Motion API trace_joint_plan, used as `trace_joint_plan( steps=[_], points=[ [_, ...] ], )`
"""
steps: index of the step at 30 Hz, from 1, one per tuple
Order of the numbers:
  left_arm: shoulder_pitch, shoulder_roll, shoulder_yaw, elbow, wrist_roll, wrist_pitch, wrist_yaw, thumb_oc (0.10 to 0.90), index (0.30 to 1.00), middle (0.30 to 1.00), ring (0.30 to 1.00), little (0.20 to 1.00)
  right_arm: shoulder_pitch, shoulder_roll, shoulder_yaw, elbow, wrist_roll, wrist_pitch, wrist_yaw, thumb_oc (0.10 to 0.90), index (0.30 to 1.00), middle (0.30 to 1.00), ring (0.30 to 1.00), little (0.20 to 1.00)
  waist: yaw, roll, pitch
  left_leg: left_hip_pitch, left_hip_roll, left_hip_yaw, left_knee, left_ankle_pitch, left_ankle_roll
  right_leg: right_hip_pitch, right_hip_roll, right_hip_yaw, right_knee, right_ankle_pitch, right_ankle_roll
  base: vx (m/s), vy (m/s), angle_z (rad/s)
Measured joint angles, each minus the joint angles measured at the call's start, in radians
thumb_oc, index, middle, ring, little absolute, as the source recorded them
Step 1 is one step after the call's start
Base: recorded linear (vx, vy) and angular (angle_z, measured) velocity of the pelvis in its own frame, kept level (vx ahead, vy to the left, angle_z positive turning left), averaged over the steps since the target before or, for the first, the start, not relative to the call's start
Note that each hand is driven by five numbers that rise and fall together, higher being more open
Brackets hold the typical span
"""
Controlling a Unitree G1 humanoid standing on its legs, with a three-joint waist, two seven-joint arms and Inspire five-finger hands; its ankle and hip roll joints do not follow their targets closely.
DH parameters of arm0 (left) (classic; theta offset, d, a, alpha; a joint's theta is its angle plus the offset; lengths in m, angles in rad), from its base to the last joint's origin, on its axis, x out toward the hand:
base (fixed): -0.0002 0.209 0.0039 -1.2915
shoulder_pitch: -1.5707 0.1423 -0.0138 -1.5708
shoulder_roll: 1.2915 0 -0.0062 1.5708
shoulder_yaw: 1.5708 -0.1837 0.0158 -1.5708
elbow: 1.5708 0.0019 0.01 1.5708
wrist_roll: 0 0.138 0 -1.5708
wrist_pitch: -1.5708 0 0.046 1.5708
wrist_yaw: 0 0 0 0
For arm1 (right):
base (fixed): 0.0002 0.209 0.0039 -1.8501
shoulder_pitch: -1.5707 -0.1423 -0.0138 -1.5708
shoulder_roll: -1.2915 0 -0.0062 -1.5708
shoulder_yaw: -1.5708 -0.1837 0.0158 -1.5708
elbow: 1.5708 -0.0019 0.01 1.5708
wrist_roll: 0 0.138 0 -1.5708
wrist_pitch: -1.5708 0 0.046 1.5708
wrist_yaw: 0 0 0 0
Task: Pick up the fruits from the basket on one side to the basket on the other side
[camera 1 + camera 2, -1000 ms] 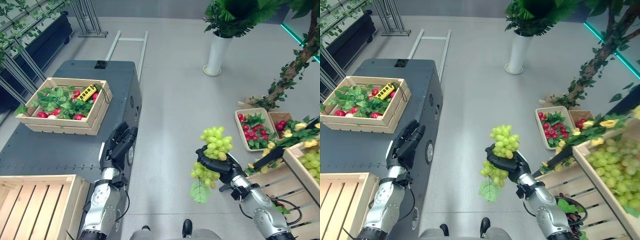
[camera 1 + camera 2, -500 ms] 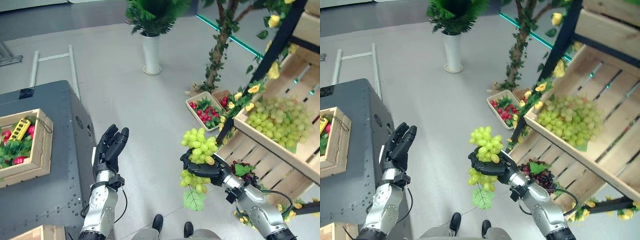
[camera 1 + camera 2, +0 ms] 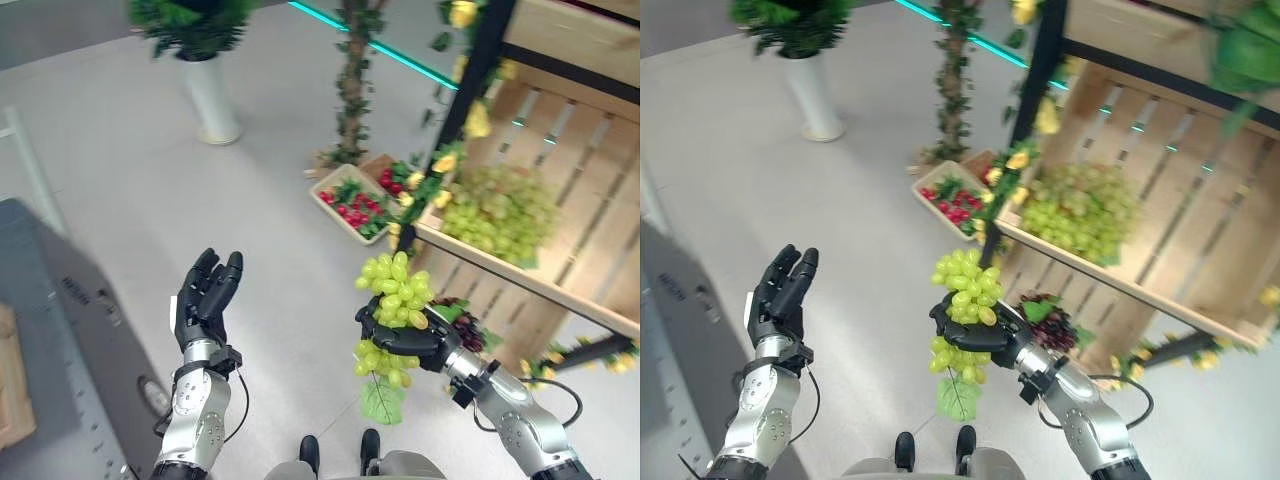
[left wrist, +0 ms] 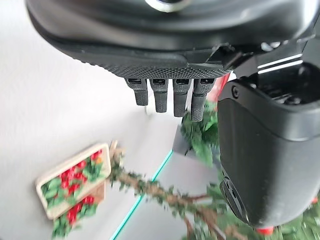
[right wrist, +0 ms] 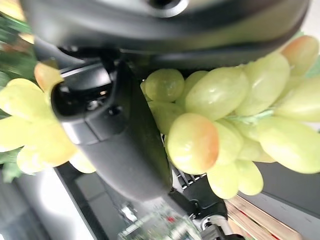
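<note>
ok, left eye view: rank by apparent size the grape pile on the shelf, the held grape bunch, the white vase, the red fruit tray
1. grape pile
2. held grape bunch, though nearness to the camera inflates it
3. red fruit tray and white vase: look alike, no ranking

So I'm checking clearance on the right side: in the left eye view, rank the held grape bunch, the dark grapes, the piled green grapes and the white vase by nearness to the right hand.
1. green grape bunch, held in the right hand.
2. dark grapes, just beside the hand on the rack side.
3. pile of green grapes, up on the wooden shelf.
4. white vase, far across the floor.
</note>
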Motion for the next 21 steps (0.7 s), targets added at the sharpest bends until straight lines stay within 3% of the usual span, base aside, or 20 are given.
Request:
trace_joint_plan(
  steps=[2,4,5,11,15,19,21],
  points=[
    [-0.006,-0.002,0.016,-0.011,0.000,-0.002,0.011,0.800,0.900,0.900,0.900,0.900,-0.003,0.001,0.002,-0.002,0.000,0.000,0.003,0.400,0.300,0.300,0.300,0.300,0.027,-0.013,-0.004,-0.002,0.006,0.057,0.000,0.004,-0.022,0.044,-0.055,-0.048,-0.069,-0.009,-0.002,0.01,-0.137,-0.75],
    [-0.009,0.002,0.018,-0.011,-0.004,-0.002,0.039,0.800,0.900,0.900,0.900,0.900,-0.004,0.004,0.002,-0.003,0.000,0.000,0.002,0.400,0.300,0.300,0.300,0.300,0.031,-0.027,-0.004,-0.010,-0.003,0.063,0.000,0.010,-0.036,0.106,-0.061,0.022,-0.180,-0.004,0.042,0.05,-0.135,-0.27],
    [-0.007,-0.004,0.015,-0.004,-0.025,-0.001,0.036,0.800,0.900,0.900,0.900,0.900,-0.004,-0.001,0.001,-0.002,0.000,0.000,-0.004,0.400,0.300,0.300,0.300,0.300,0.015,-0.019,0.003,-0.009,0.008,0.050,0.000,0.023,-0.055,0.138,-0.048,0.026,-0.241,0.025,0.078,0.07,-0.131,0.12],
    [0.066,-0.041,0.003,-0.033,-0.018,0.016,-0.018,0.800,0.900,0.900,0.900,0.900,0.063,-0.052,-0.058,-0.021,0.000,-0.001,-0.007,0.400,0.300,0.300,0.300,0.300,-0.002,-0.010,0.002,0.010,0.062,0.014,-0.001,0.029,-0.103,0.172,0.018,0.028,-0.274,0.030,0.031,0.07,-0.135,-0.04],
    [0.080,-0.040,0.003,-0.033,-0.013,0.047,-0.064,0.800,0.900,0.900,0.900,0.900,0.063,-0.061,-0.131,-0.023,0.001,-0.010,-0.007,0.400,0.300,0.300,0.300,0.300,-0.028,-0.009,0.002,0.011,0.069,0.015,-0.001,0.029,-0.110,0.172,0.025,0.029,-0.274,0.029,0.026,0.04,-0.132,-0.01],
    [0.079,-0.032,-0.015,-0.032,0.064,0.084,-0.085,0.800,0.900,0.900,0.900,0.900,0.058,-0.099,-0.135,-0.054,0.002,-0.010,-0.007,0.400,0.300,0.300,0.300,0.300,-0.035,-0.005,-0.004,0.010,0.073,0.025,0.011,0.024,-0.113,0.166,0.027,0.041,-0.273,0.028,0.025,0.00,-0.163,-0.09],
    [0.067,-0.020,-0.029,-0.003,0.081,0.105,-0.102,0.800,0.900,0.900,0.900,0.900,0.035,-0.105,-0.133,-0.056,0.009,-0.010,-0.007,0.400,0.300,0.300,0.300,0.300,-0.019,-0.015,-0.005,-0.027,0.077,0.020,0.108,-0.003,-0.125,0.149,0.023,0.065,-0.255,0.013,0.010,-0.03,-0.017,-0.35]
  ],
)
